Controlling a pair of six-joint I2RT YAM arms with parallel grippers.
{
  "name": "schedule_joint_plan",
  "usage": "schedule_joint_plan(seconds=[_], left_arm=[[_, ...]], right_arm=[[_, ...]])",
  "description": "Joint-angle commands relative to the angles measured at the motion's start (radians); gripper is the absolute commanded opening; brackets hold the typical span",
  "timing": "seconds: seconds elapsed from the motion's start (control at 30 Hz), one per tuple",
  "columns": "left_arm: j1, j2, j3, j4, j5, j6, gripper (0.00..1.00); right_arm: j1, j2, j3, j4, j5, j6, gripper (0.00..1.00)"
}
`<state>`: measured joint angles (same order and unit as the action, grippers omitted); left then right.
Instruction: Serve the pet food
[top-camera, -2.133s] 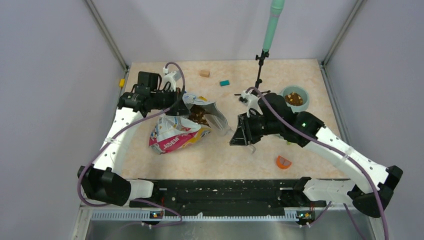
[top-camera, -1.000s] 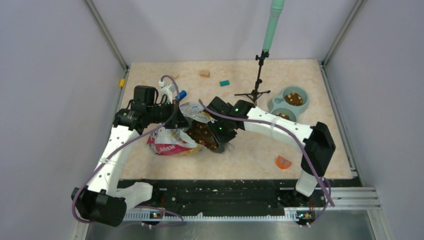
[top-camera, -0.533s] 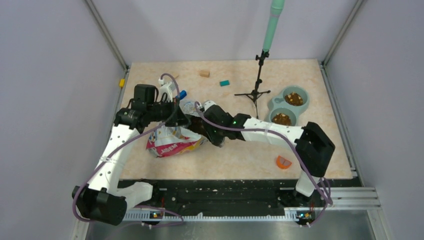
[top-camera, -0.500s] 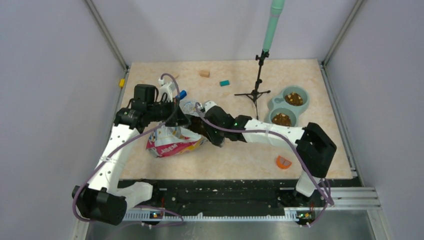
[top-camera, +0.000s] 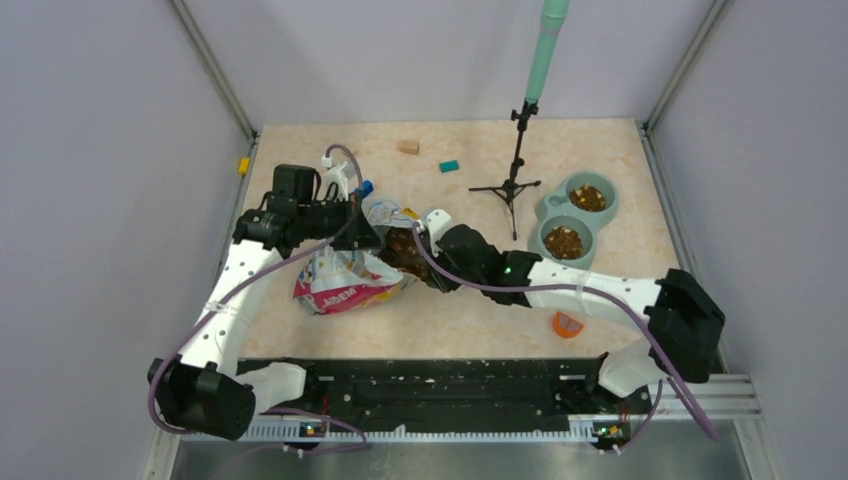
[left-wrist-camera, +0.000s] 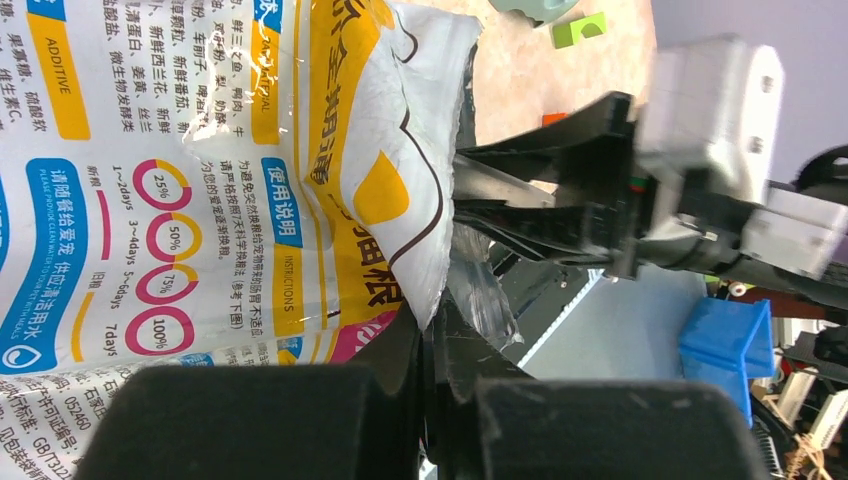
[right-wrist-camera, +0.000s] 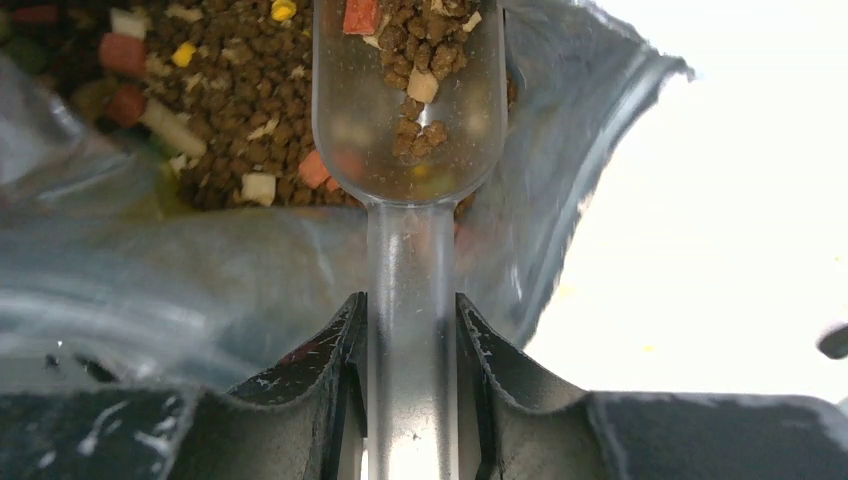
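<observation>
The crinkly yellow-white-pink bag (top-camera: 345, 280) lies left of centre, its mouth open with brown pet food (top-camera: 405, 247) showing. My left gripper (top-camera: 362, 232) is shut on the bag's rim (left-wrist-camera: 430, 250) and holds the mouth open. My right gripper (top-camera: 432, 262) is shut on the handle of a clear plastic scoop (right-wrist-camera: 410, 100). The scoop's bowl sits inside the bag mouth, partly filled with pet food (right-wrist-camera: 420, 55), above the loose heap (right-wrist-camera: 240, 90). A grey-green double bowl (top-camera: 566, 222) at the right holds kibble in both cups.
A black stand with a green pole (top-camera: 519, 150) stands between bag and bowls. A tan block (top-camera: 408, 147) and a teal block (top-camera: 449, 166) lie at the back. An orange piece (top-camera: 567, 324) lies near the front right. A yellow piece (top-camera: 243, 165) is at the left edge.
My right arm swung from near the bowls to the bag and put the scoop into its mouth. Its wrist has now drawn back a little. The left gripper kept hold of the rim.
</observation>
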<state>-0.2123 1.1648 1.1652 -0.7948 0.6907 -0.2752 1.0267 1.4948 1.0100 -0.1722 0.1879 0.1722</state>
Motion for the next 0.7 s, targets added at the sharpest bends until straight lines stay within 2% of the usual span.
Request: schedule_joint_plan(seconds=[0.0,0.37,0.67], left_arm=[[-0.006,0.006,0.063,0.113,0.066,-0.051,0.0],[-0.006,0.029,0.067,0.166,0.036,-0.082,0.0],[-0.006,0.031,0.064,0.193,0.035,-0.105,0.0]], right_arm=[[0.008,-0.143,-0.017,-0.023,0.028,-0.051,0.0],[0.018,-0.299,-0.057,-0.197,0.013,-0.071,0.0],[0.025,-0.354,-0.093,-0.217,0.03,-0.06,0.0]])
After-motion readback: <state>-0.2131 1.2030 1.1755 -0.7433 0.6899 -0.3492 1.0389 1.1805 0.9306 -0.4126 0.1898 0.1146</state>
